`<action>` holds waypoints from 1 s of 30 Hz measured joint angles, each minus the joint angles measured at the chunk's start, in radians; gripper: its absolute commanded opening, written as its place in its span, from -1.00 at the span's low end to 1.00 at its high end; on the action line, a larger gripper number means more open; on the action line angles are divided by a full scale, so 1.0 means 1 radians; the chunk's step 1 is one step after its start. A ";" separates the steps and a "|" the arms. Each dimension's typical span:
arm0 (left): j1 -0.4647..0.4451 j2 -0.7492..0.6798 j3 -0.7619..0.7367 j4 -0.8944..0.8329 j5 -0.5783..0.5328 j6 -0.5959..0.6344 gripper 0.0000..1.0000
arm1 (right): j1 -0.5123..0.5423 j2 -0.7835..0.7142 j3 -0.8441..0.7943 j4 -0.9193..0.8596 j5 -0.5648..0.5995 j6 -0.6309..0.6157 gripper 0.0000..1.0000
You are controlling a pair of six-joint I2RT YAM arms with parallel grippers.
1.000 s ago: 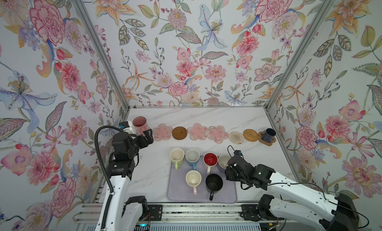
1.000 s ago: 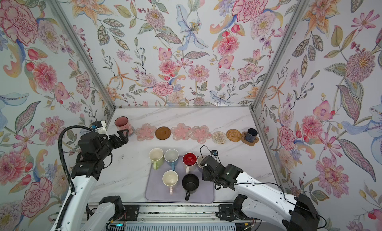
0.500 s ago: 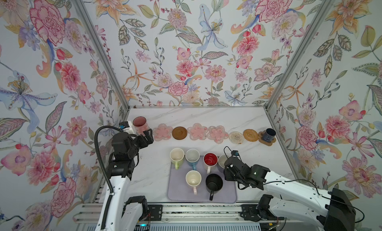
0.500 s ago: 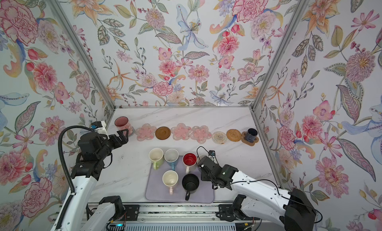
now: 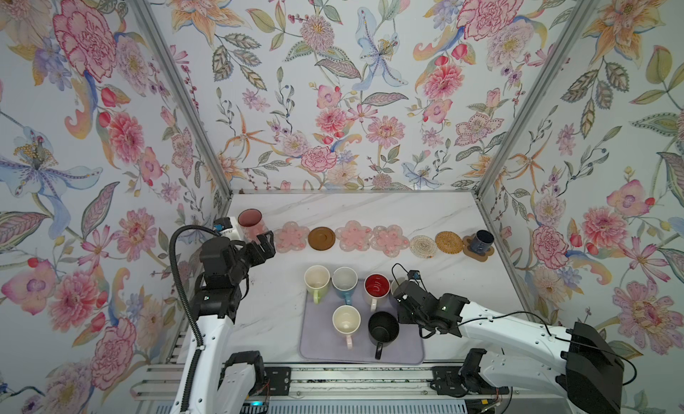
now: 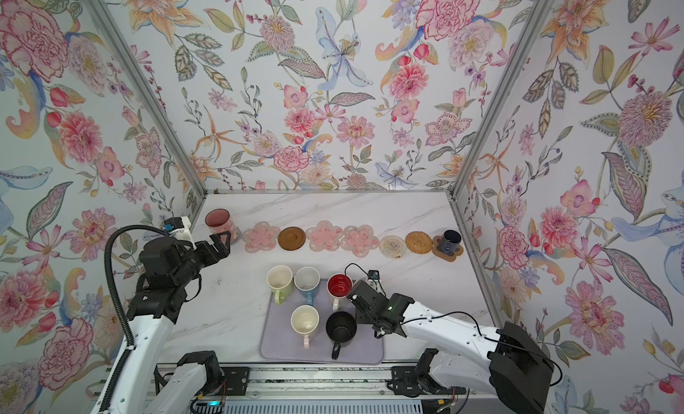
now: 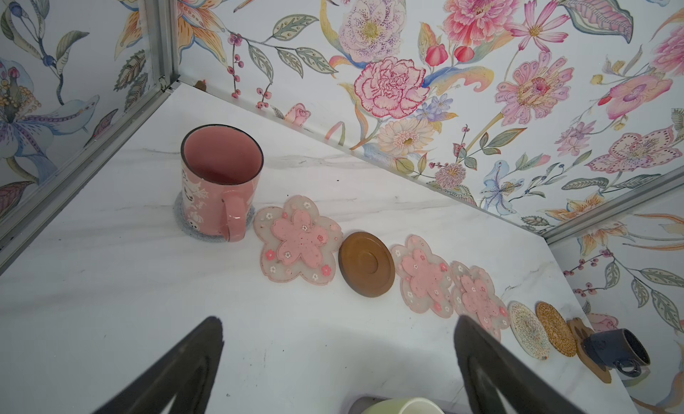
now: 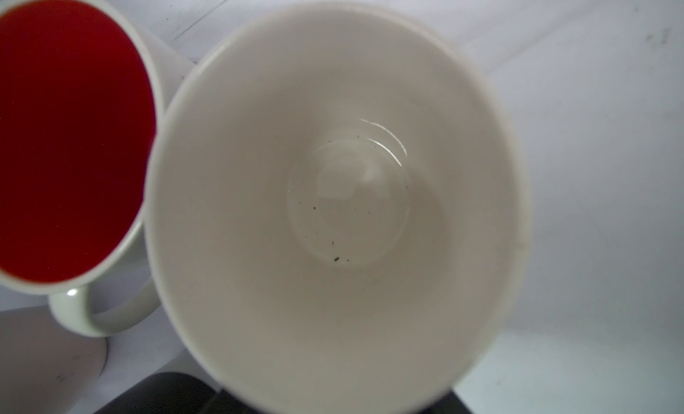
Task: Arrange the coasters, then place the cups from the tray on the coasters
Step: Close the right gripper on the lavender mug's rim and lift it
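Note:
Coasters line the back of the table: a pink flower point(image 5: 292, 238), a brown disc point(image 5: 321, 238), two more pink flowers point(image 5: 353, 235), two woven rounds point(image 5: 423, 246) and a brown paw point(image 5: 477, 253) under the navy cup point(image 5: 484, 241). The tall pink cup point(image 7: 218, 179) stands on a grey coaster point(image 7: 180, 223). My left gripper point(image 5: 265, 243) hangs open just in front of it, holding nothing. On the lavender tray point(image 5: 318, 351) stand the lime-green point(image 5: 317, 279), blue point(image 5: 344, 280), red-inside point(image 5: 377, 287), cream point(image 5: 346, 319) and black point(image 5: 383, 329) cups. My right gripper point(image 5: 401, 297) is down over a white-lined cup point(image 8: 333, 171) beside the red-inside one; its dark fingers point(image 8: 163, 393) flank that cup's near wall.
Flowered walls with metal corner posts point(image 5: 492, 164) close in the table on three sides. A rail point(image 5: 333, 379) runs along the front edge. Bare marble point(image 5: 274, 301) lies between the tray and the left arm.
My right gripper has slid left and lower over the cup at the tray's right back corner, now covering it in both top views. The left arm has not moved.

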 measured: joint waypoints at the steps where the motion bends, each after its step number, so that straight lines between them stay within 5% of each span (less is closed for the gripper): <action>1: 0.000 0.000 0.000 0.000 0.000 0.000 0.98 | 0.002 0.006 0.000 0.001 0.003 0.000 -0.22; 22: 0.000 -0.005 0.000 0.000 0.003 0.000 0.98 | 0.040 0.033 0.008 -0.016 0.053 -0.023 -0.98; 30: 0.000 -0.009 -0.001 0.001 0.003 0.000 0.98 | 0.040 -0.026 0.054 -0.105 0.071 -0.042 -1.00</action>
